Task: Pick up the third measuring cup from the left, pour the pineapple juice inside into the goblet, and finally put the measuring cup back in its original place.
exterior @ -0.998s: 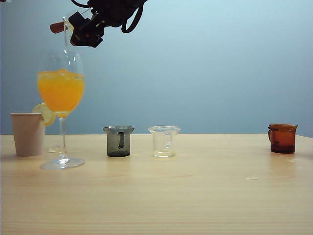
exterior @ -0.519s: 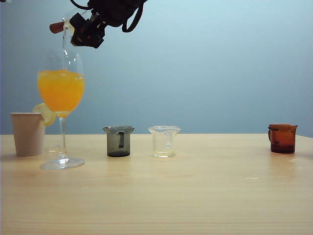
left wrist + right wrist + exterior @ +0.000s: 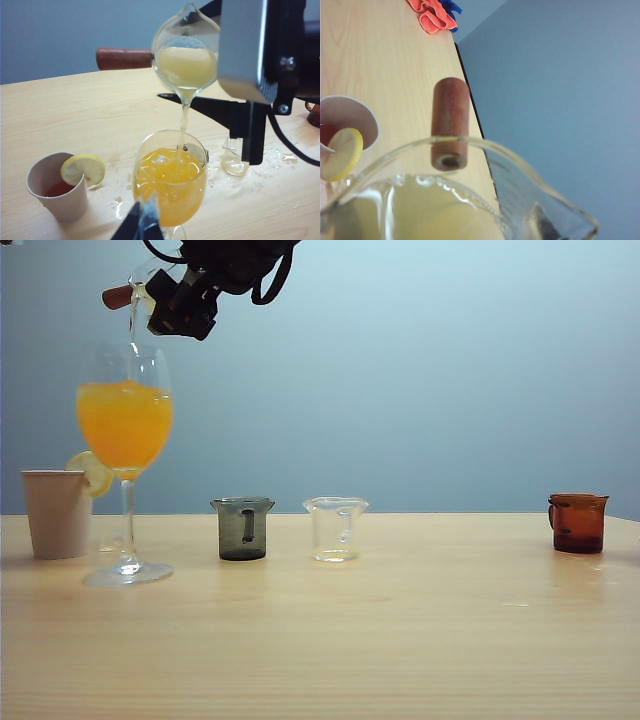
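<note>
Up above the goblet, juice was pouring.

Across the pale bench (image 3: 400, 640) stood a paper cup (image 3: 57, 513) with a lemon slice (image 3: 83, 169), a grey cup (image 3: 242, 528), a clear cup (image 3: 335, 528) and an amber cup (image 3: 577, 522). The goblet (image 3: 125, 430) stood near the paper cup, holding orange drink. High over it the right tool (image 3: 160, 295) gripped the tilted measuring cup (image 3: 186, 55), its juice (image 3: 184, 67) streaming into the goblet. The left tool (image 3: 142, 225) hung high above the bench, shut and empty.

Clear goblet (image 3: 125, 430) of orange drink, pale yellow pineapple juice (image 3: 186, 65) streaming from above it, beige paper cup (image 3: 57, 513) beside it, smoky grey cup (image 3: 242, 528), amber cup (image 3: 577, 522), pale wood-grain table (image 3: 400, 640)
</note>
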`<action>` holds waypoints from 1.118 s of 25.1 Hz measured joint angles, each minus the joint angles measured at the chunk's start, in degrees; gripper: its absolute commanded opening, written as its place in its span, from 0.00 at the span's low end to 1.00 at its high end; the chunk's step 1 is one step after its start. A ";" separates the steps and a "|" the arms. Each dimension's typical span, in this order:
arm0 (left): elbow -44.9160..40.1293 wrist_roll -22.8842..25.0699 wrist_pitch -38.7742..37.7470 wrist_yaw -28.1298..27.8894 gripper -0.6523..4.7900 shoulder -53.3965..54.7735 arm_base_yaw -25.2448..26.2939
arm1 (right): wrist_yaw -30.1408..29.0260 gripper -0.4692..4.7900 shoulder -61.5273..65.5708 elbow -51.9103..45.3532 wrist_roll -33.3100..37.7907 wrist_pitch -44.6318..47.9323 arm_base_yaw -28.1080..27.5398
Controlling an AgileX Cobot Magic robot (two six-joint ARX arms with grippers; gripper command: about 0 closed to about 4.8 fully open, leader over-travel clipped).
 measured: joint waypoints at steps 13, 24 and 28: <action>0.00 0.00 0.00 0.00 0.11 0.00 0.00 | 1.36 0.66 0.00 0.00 -3.19 0.04 0.17; 0.00 0.00 0.00 0.00 0.11 0.00 0.00 | 1.38 0.66 0.00 0.00 -5.46 0.48 0.59; 0.00 0.00 0.00 0.00 0.11 0.00 0.00 | 1.38 0.66 0.00 0.00 -5.79 0.48 0.61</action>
